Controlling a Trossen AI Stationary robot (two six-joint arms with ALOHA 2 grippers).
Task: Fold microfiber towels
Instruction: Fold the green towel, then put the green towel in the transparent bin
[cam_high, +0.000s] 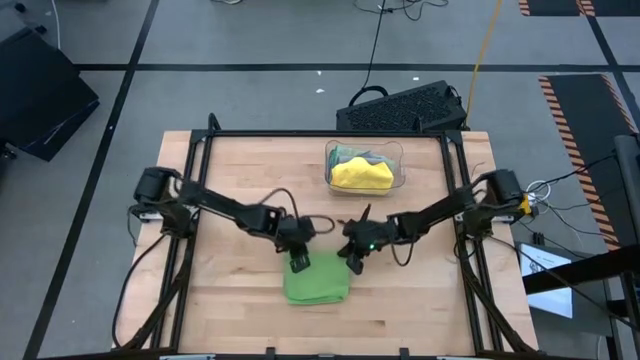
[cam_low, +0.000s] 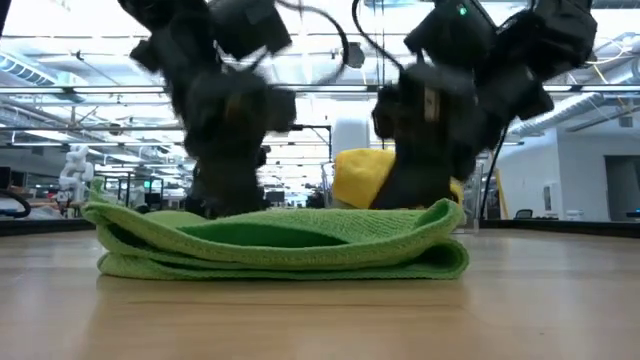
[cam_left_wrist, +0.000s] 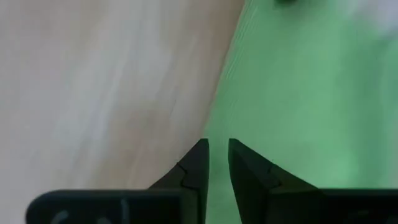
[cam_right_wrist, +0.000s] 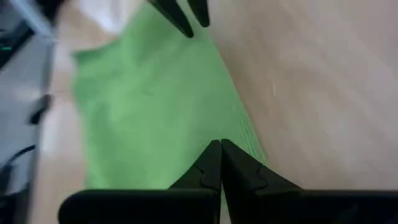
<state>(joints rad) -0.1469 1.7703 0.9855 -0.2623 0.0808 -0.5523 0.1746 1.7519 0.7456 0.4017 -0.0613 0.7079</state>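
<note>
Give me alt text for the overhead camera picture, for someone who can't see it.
A folded bright green towel lies on the wooden table, with the left gripper and right gripper at its far corners. Behind them a clear bin holds a yellow towel.

Two dark jointed arms (cam_high: 225, 208), black cables, green LED

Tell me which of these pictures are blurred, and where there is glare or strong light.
Low view: the green towel is sharp, while both arms above it are smeared and the bright ceiling lights glare behind. Left wrist view: the towel and the table look soft. Right wrist view: the far edge is blurred. High view: evenly lit, no glare.
</note>
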